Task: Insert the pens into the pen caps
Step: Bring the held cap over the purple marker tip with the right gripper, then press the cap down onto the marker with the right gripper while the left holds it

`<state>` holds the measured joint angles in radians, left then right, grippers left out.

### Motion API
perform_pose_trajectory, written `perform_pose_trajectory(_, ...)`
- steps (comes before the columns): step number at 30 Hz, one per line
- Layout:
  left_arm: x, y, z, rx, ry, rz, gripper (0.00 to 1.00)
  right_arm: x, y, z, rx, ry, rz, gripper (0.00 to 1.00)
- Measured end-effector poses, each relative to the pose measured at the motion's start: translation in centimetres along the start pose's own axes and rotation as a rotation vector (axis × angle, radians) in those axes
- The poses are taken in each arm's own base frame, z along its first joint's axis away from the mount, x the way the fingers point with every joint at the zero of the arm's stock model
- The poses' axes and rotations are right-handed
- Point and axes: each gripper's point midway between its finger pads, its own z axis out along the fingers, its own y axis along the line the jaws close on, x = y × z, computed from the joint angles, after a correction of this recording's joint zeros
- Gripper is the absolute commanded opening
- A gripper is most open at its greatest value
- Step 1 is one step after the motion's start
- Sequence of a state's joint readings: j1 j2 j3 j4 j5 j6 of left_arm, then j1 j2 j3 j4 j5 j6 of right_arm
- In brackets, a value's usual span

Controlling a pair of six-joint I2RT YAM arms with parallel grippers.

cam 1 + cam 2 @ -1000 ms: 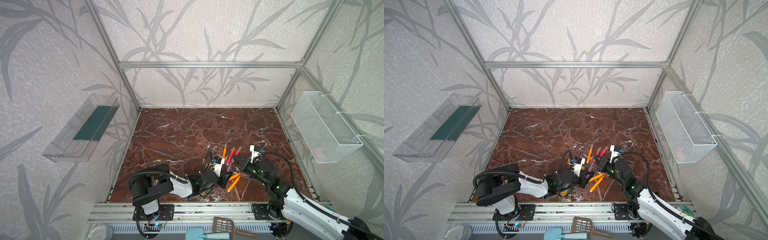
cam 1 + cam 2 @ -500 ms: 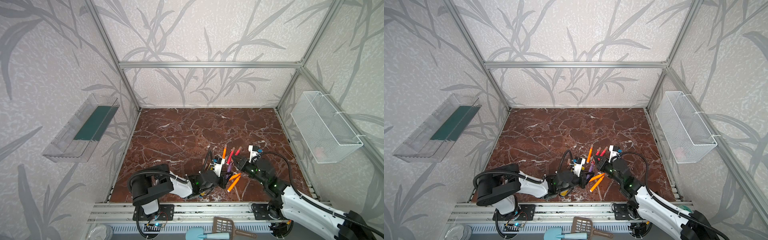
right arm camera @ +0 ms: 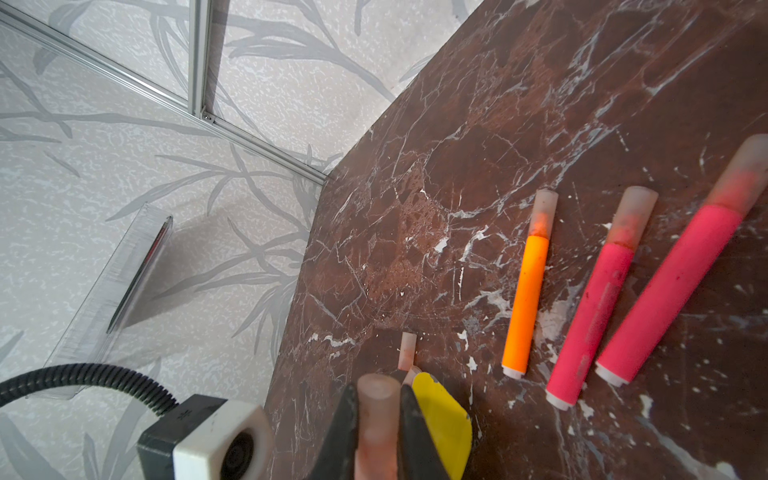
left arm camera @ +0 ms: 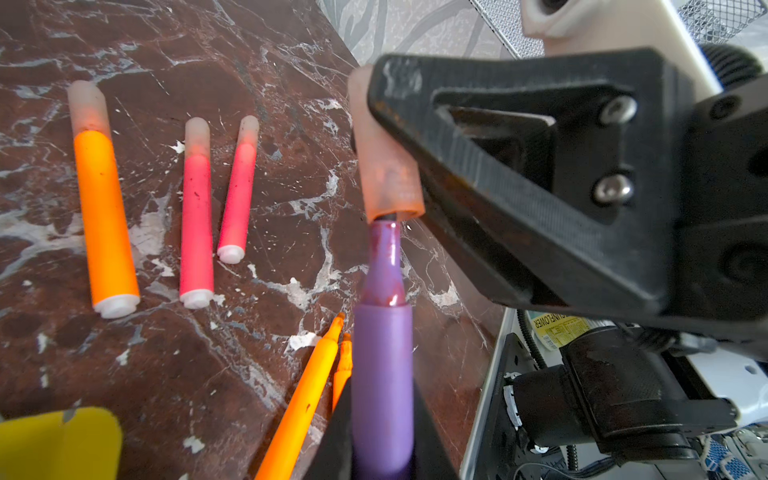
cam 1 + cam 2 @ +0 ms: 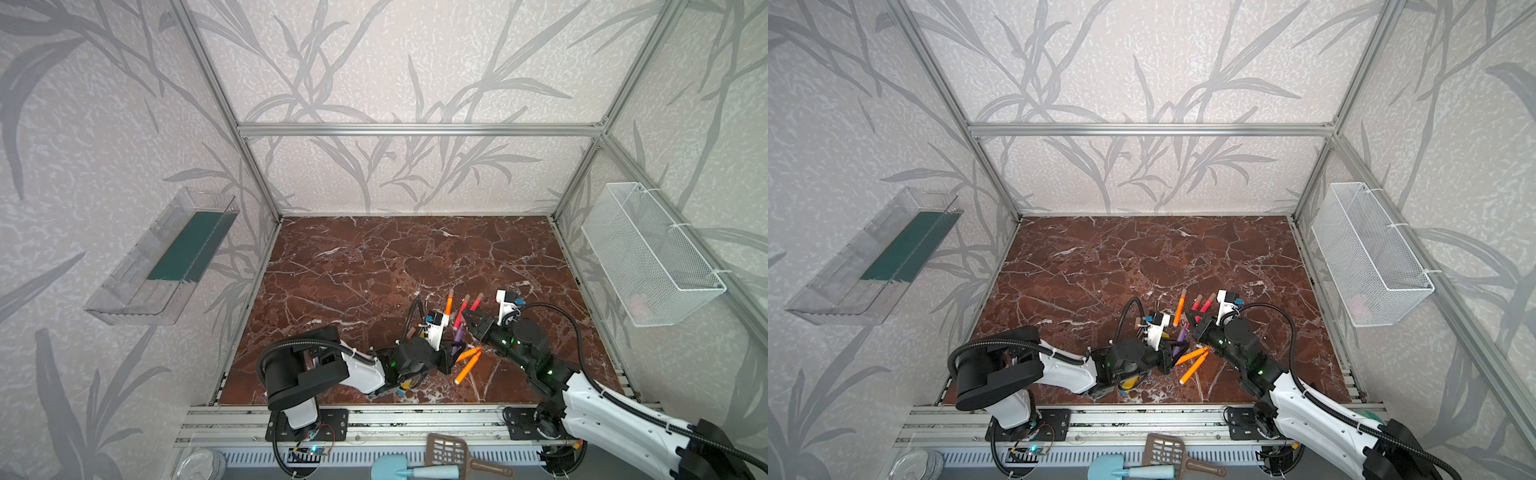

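Nearest the front rail, a yellow shovel [image 5: 1129,380] lay on the marble table [image 5: 374,270] under the left arm's wrist. Just right of it, two uncapped orange pens [image 4: 307,395] rested side by side, almost touching, with their pointed tips aimed toward the far side.

Above them the two arms met near the middle of the table's near half. The left gripper [image 5: 454,352] was clamped on the purple pen [image 4: 382,374], its fingers closed around the barrel so that the tapered nose stuck out beyond them. The right gripper [image 3: 377,399] reached in from the right, with its jaws pinched together on a translucent pinkish pen cap [image 4: 386,166]. The cap's open mouth faced the pen. In the left wrist view the pen's dark tip sat right at that mouth, in line with the cap; how deep it had gone could not be told.

A little farther and to the left, beside the left wrist camera, a loose cap [image 3: 407,351] lay on the marble, with a second one partly hidden behind the shovel.

Farther still, three finished pens lay in a row, apart from each other: a capped orange pen [image 5: 448,305] on the left and two capped red-pink pens [image 5: 460,309] to its right, all with their caps pointing away and their white ends toward the arms.
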<state>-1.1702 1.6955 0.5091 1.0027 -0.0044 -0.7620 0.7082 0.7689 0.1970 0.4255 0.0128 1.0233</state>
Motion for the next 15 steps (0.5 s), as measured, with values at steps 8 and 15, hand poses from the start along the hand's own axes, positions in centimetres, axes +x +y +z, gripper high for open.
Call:
perform_pose_trajectory(8,-1.2,-0.3,-0.8,-0.002,0.003,-0.003,0.0,0.4,0.7,0.4,-0.025,-0.004,-0.009,0.0)
perform_pose_trajectory(15,-1.5,-0.1,-1.4,-0.027,0.015,0.002,0.0,0.8,1.3,0.9,-0.052,0.009,-0.011,0.0)
